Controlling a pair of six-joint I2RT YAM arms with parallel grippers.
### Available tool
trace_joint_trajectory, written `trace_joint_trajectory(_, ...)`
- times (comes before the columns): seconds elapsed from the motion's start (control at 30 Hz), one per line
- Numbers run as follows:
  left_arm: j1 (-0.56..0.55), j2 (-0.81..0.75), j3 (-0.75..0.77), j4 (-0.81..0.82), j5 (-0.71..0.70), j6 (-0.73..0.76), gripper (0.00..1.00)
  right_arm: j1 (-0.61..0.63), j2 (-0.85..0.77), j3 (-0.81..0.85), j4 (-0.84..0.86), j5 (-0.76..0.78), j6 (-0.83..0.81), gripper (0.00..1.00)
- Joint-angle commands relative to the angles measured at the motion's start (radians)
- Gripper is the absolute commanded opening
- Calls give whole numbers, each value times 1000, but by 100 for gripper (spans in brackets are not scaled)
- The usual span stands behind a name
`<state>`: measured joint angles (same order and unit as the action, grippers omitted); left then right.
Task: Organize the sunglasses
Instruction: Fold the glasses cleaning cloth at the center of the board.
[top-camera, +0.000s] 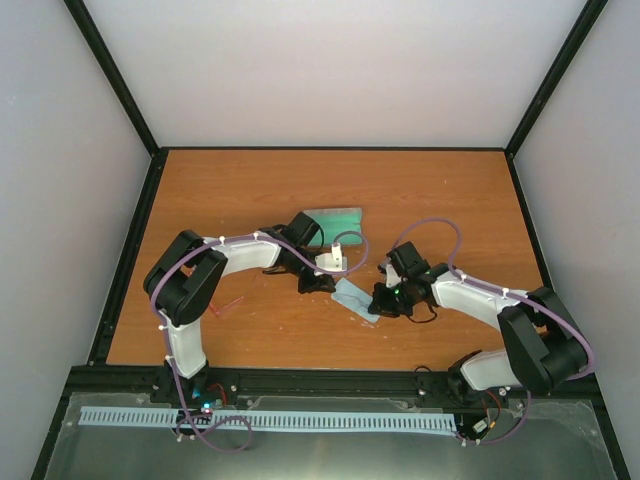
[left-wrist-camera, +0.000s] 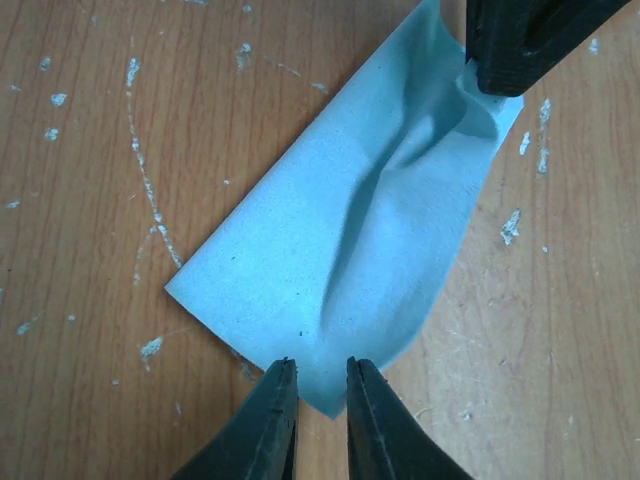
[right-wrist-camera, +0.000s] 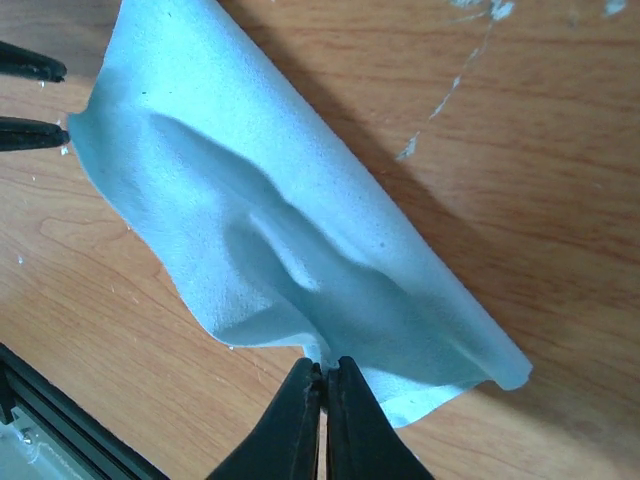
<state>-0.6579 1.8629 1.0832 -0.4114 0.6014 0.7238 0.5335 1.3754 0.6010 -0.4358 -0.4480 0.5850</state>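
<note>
Right gripper (right-wrist-camera: 326, 366) pinched shut on the crumpled light-blue square cloth (right-wrist-camera: 280, 220), left gripper (left-wrist-camera: 320, 365) narrowly parted astride the opposite corner, best seated deeper before closing, while the slim red-pink sunglasses (top-camera: 226, 305) lie well apart.

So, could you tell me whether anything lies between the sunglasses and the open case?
Yes, the left arm reaches across the line between the sunglasses and the green-lined case. Nothing else visible stands there.
</note>
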Motion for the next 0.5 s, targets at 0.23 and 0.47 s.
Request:
trace_joint_trajectory(0.23,11,-18,19,14,-23,26,25,16,-38,-3,-51,14,12,22)
trace_joint_trajectory(0.47,34,-26,46,14,8,18,25,14,-164,9,-136,42,48,31)
